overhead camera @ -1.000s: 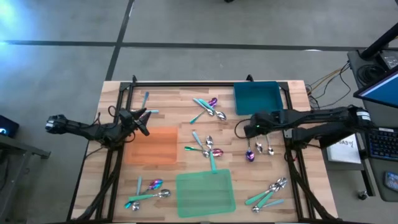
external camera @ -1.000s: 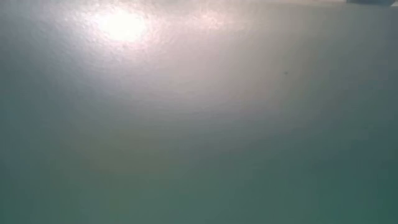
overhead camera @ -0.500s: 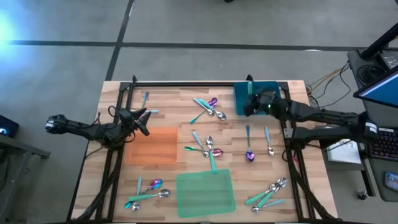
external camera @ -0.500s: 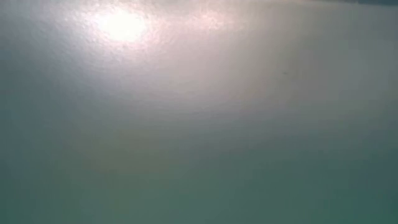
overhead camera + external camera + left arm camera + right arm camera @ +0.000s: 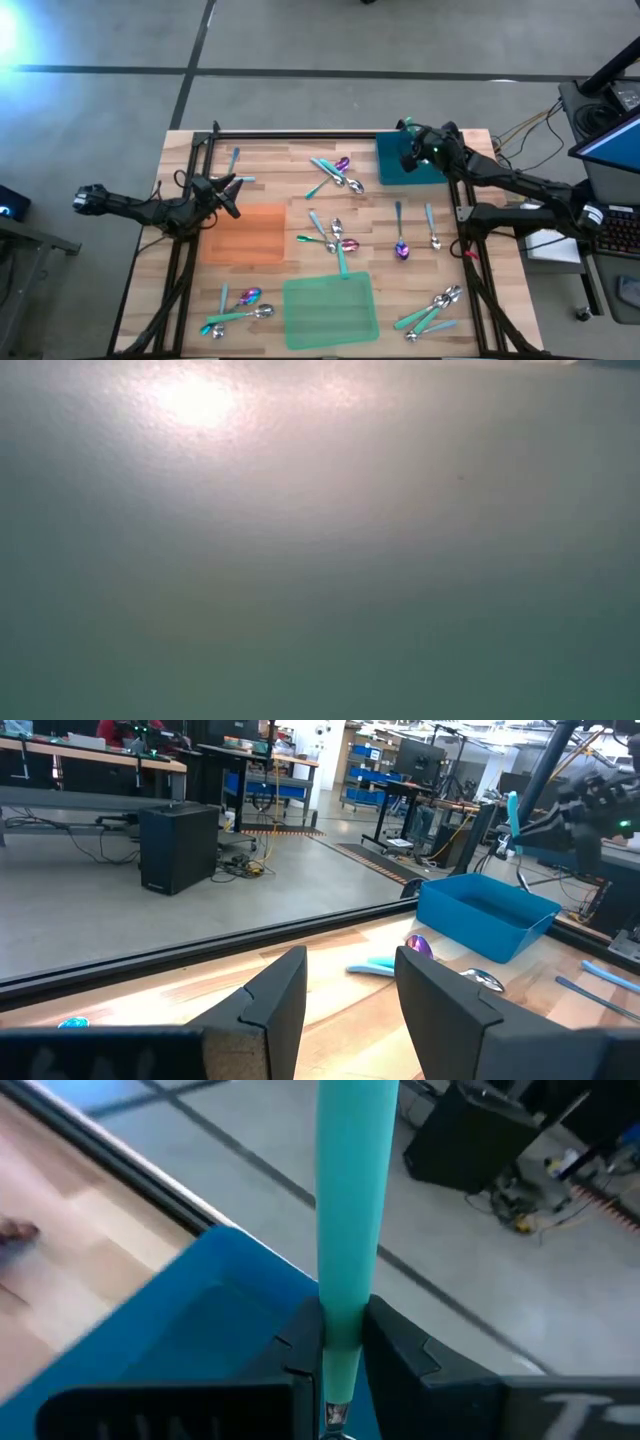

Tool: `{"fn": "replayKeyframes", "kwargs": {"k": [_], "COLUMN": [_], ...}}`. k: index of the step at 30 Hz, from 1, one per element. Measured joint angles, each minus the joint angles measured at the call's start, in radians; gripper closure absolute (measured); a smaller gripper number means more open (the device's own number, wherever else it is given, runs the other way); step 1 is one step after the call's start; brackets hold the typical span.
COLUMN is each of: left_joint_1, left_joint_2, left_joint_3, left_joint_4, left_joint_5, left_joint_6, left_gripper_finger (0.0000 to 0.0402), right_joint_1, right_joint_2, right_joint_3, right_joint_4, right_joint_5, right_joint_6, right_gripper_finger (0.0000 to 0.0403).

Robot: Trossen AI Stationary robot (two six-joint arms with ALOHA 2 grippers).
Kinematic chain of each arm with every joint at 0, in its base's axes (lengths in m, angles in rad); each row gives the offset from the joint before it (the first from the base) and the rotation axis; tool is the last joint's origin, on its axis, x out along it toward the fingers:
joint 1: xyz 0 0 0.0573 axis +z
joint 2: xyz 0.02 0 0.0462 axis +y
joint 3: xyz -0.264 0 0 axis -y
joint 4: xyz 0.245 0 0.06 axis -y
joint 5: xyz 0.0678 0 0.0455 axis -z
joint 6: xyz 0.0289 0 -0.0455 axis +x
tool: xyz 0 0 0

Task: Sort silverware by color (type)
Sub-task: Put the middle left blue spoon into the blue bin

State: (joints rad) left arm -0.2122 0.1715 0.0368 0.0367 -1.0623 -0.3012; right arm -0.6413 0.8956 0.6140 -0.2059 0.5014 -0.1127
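Observation:
The silverware lies in loose groups on the wooden table: by the far middle (image 5: 335, 172), at the centre (image 5: 333, 238), right of centre (image 5: 415, 235), and at the near left (image 5: 238, 305) and near right (image 5: 432, 310). My right gripper (image 5: 410, 140) hangs over the teal bin (image 5: 412, 165) at the far right, shut on one teal-handled utensil (image 5: 355, 1200). My left gripper (image 5: 350, 1000) stands open and level at the table's left (image 5: 232, 190), touching nothing. The low view shows only a blurred grey surface. My right gripper pinches the utensil's teal handle (image 5: 345, 1335) between its two fingers (image 5: 400, 1345), close to the end where a bit of silver metal shows. The handle runs along the fingers and sticks out past their tips. The utensil is lifted clear, above the bin.
An orange mat (image 5: 245, 235) lies left of centre and a green mat (image 5: 330, 310) at the near middle. A black frame rail (image 5: 300, 135) runs along the table's far edge. A desk with a keyboard (image 5: 610, 230) stands right of the table.
My right gripper has risen from the spoons right of centre and swung toward the table's far edge, carrying the teal-handled utensil. It has rolled and tipped up on the way and now stands over the bin. The other silverware has stayed put.

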Motion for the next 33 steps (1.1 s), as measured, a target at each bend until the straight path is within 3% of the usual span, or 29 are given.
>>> {"fn": "replayKeyframes", "kwargs": {"k": [6,17,30,33], "left_joint_1": [0.000,0.000,0.000,0.000], "left_joint_2": [0.000,0.000,0.000,0.000], "left_joint_3": [0.000,0.000,0.000,0.000], "left_joint_4": [0.000,0.000,0.000,0.000], "left_joint_5": [0.000,0.000,0.000,0.000], "left_joint_6": [0.000,0.000,0.000,0.001], "left_gripper_finger": [0.0263,0.0263,0.0263,0.0263], "right_joint_1": [-0.001,-0.001,-0.001,-0.001], "right_joint_2": [0.031,0.097,0.081,0.081], "right_joint_3": [0.000,0.000,0.000,0.000], "right_joint_4": [-0.050,-0.046,-0.044,-0.044], "right_joint_5": [-0.001,0.000,-0.016,-0.066], "right_joint_6": [-0.056,-0.049,0.284,0.340], "right_gripper_finger": [0.0360,0.0247,0.0230,0.0230]}}
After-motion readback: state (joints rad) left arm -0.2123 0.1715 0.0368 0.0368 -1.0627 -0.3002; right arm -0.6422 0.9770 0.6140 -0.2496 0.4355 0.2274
